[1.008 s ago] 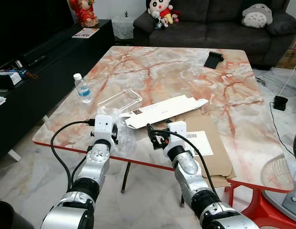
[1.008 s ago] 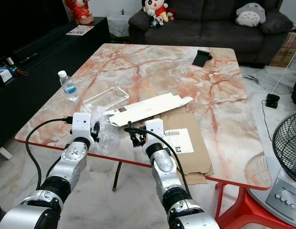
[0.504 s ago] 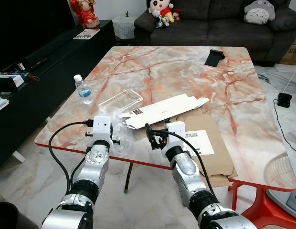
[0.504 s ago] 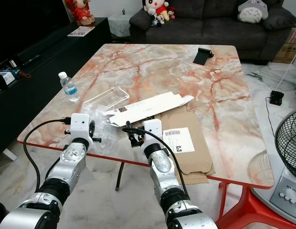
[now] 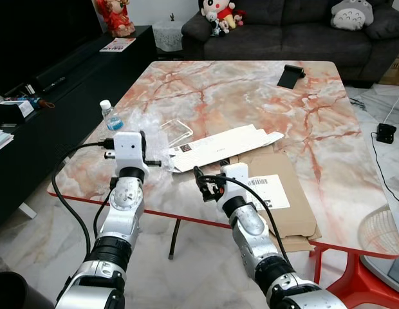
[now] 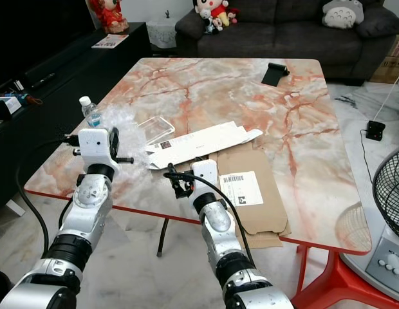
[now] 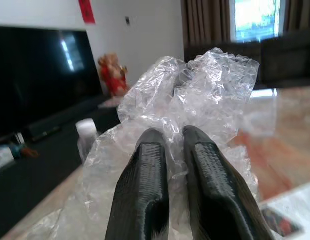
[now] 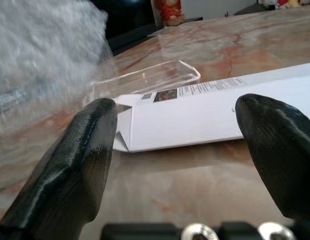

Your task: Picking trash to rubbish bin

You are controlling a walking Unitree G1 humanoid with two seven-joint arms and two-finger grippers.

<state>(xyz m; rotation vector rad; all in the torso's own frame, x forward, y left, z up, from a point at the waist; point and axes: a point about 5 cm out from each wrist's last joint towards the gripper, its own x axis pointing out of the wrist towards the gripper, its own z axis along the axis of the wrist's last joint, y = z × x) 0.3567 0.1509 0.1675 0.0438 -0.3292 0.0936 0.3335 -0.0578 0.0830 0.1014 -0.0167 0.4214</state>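
My left gripper (image 7: 172, 137) is shut on a crumpled sheet of clear plastic wrap (image 7: 195, 95), held up above the near left edge of the marble table (image 5: 238, 96). The same wrap (image 6: 121, 127) bulges beside the left wrist. A long white flattened carton (image 5: 225, 147) lies across the table's near middle. My right gripper (image 8: 180, 105) stands open just above the table edge, pointing at the carton's (image 8: 220, 110) near end, with nothing between its fingers.
A clear plastic tray (image 5: 177, 132) and a small water bottle (image 5: 109, 114) are near the left edge. Flattened brown cardboard (image 5: 283, 199) with a label overhangs the front edge. A black object (image 5: 291, 76) lies far back. A dark TV cabinet (image 5: 32, 109) runs along the left; a fan (image 6: 389, 206) stands right.
My left gripper has risen from the table edge and lifted the plastic wrap with it. The right gripper has stayed open in about the same place.
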